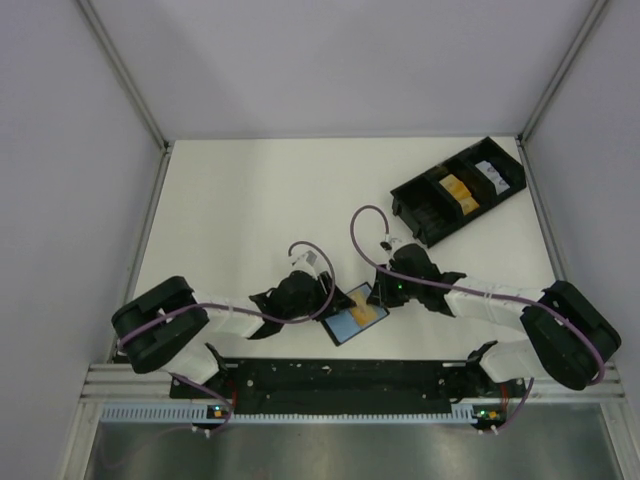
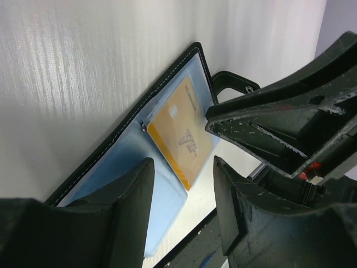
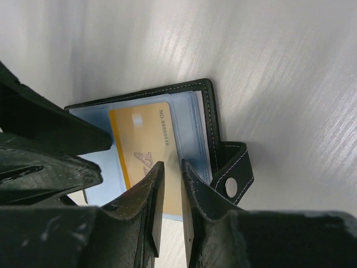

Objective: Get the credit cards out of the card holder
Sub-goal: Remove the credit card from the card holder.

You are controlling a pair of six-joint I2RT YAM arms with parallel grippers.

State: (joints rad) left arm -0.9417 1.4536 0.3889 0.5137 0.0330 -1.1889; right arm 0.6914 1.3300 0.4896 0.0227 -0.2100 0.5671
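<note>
Your card holder (image 1: 352, 318) lies open and flat on the table (image 1: 250, 200) at about 6 o'clock, close to the near edge, with its blue-grey inside facing up. An orange-yellow credit card (image 1: 368, 313) sits against that lining toward the holder's 3 o'clock side. From the right wrist you can see the small black tab (image 3: 235, 174) sticking out from one edge.

Your left gripper (image 1: 328, 300) comes in from the holder's 9 o'clock. In its own view the two fingers (image 2: 134, 192) stand clearly apart just above the lining, with nothing between them.

Your right gripper (image 1: 382, 297) reaches in from about 2 o'clock. Its fingers (image 3: 149, 195) are drawn nearly together, leaving only a thin slit over the card's lower edge. They are not pinching the card.

The long black tray (image 1: 440, 168) sits well apart at 2 o'clock on the table
</note>
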